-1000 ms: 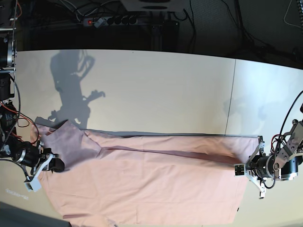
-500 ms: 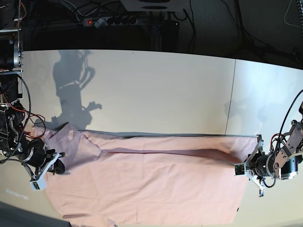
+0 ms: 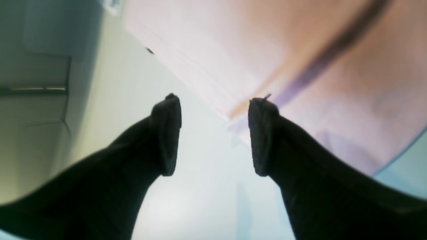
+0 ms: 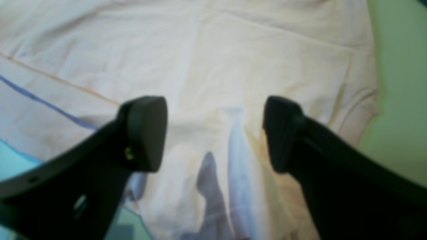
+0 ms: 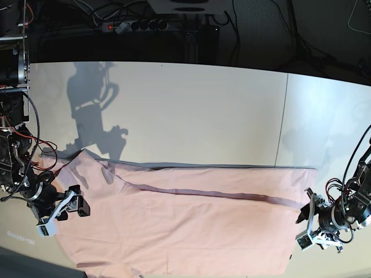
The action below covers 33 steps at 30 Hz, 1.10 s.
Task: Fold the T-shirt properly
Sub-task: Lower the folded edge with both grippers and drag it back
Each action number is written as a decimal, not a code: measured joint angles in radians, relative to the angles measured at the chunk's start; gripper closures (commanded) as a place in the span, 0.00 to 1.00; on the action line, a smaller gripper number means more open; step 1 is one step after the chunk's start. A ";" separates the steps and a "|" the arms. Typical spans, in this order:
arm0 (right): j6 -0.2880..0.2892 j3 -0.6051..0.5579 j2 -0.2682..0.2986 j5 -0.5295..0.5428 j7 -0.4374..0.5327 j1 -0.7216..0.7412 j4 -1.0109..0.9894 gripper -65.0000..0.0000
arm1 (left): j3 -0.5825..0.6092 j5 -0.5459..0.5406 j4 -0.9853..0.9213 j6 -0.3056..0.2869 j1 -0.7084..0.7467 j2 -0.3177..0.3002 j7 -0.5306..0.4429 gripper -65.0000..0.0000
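The pale pink T-shirt [image 5: 185,226] lies flat along the table's front, folded lengthwise, with a dark crease line running from left to right. Only plain fabric shows. My right gripper [image 5: 68,211] stands open over the sleeve end at the left. In the right wrist view its fingers [image 4: 146,133] are spread above the T-shirt [image 4: 250,50] with nothing between them. My left gripper [image 5: 306,229] is open just off the shirt's right edge. In the left wrist view the gripper [image 3: 213,133] hangs over bare table, with the T-shirt's corner [image 3: 300,50] just beyond one fingertip.
The white table [image 5: 191,116] has a seam [image 5: 281,116] running front to back on the right. Behind its far edge sit a power strip [image 5: 136,25] and loose cables. Arm shadows fall on the table at the back left.
Both grippers have opened and let go of the shirt. The lifted edge has dropped flat. The left gripper has drawn back off the right edge, and the right gripper has shifted slightly.
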 measured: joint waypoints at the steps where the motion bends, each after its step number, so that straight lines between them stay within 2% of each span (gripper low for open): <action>1: 0.000 0.002 0.000 0.000 0.000 0.000 0.000 0.31 | -0.019 -0.051 0.000 -0.002 0.001 0.000 0.030 0.69; 3: 0.000 0.005 0.000 -0.001 -0.001 -0.001 0.000 0.35 | -0.063 -0.137 0.000 -0.002 0.004 0.005 0.107 0.90; 4: 0.000 0.005 0.000 0.000 0.000 -0.001 0.000 0.43 | -0.089 -0.174 0.000 -0.002 0.006 0.010 0.145 0.99; 5: 0.000 0.005 -0.001 0.000 0.000 -0.001 0.000 0.58 | -0.119 -0.209 0.000 -0.002 0.008 0.018 0.173 1.00; 7: 0.000 0.006 -0.003 0.000 0.003 -0.001 0.000 0.99 | -0.182 -0.265 0.000 -0.002 0.020 0.036 0.200 1.00; 9: 0.000 0.006 -0.007 -0.015 0.000 -0.001 0.000 1.00 | -0.250 -0.286 0.000 -0.002 0.048 0.059 0.204 1.00; 13: 0.000 0.008 -0.035 -0.133 -0.001 -0.001 0.000 1.00 | -0.349 -0.323 -0.017 -0.006 0.107 0.111 0.258 1.00; 15: 0.000 0.007 -0.055 -0.140 0.000 -0.001 -0.003 1.00 | -0.382 -0.338 -0.049 -0.007 0.122 0.143 0.274 1.00; 23: -0.003 0.009 -0.090 -0.142 0.023 -0.001 -0.070 1.00 | -0.404 -0.341 -0.282 -0.008 0.100 0.286 0.333 1.00; 31: -0.006 0.010 -0.100 -0.158 0.035 -0.002 -0.234 1.00 | -0.430 -0.334 -0.375 -0.009 0.103 0.291 0.376 1.00; 33: -0.007 0.012 -0.100 -0.143 0.071 -0.006 -0.269 1.00 | -0.430 -0.334 -0.383 -0.009 0.106 0.292 0.377 1.00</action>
